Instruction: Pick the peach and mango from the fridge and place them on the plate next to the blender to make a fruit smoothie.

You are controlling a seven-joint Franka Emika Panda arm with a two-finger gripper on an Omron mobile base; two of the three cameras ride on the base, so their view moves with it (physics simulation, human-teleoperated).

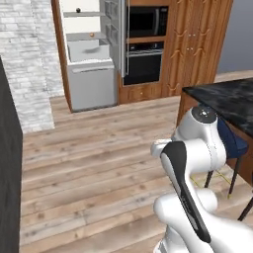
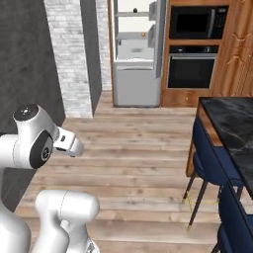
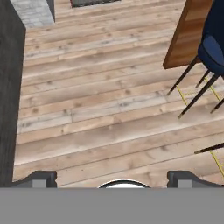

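Observation:
The fridge (image 1: 92, 87) (image 2: 135, 84) stands far off across the wooden floor, its upper door swung open onto white inner walls and shelves. On a middle shelf sits one small orange fruit (image 1: 91, 35) (image 2: 143, 34), too small to tell whether it is the peach or the mango. A small dark lump (image 1: 78, 10) (image 2: 135, 10) sits on the shelf above it. My gripper (image 3: 112, 178) is open with nothing between its fingers, pointing down at bare floor boards, far from the fridge. The plate and the blender are out of view.
A built-in microwave (image 1: 147, 21) and oven (image 1: 143, 64) stand right of the fridge. A dark marble counter (image 1: 228, 99) (image 2: 232, 128) with blue stools (image 2: 210, 168) (image 3: 216, 52) lies on the right. A dark wall (image 1: 10, 173) and a brick pillar (image 2: 66, 54) lie on the left.

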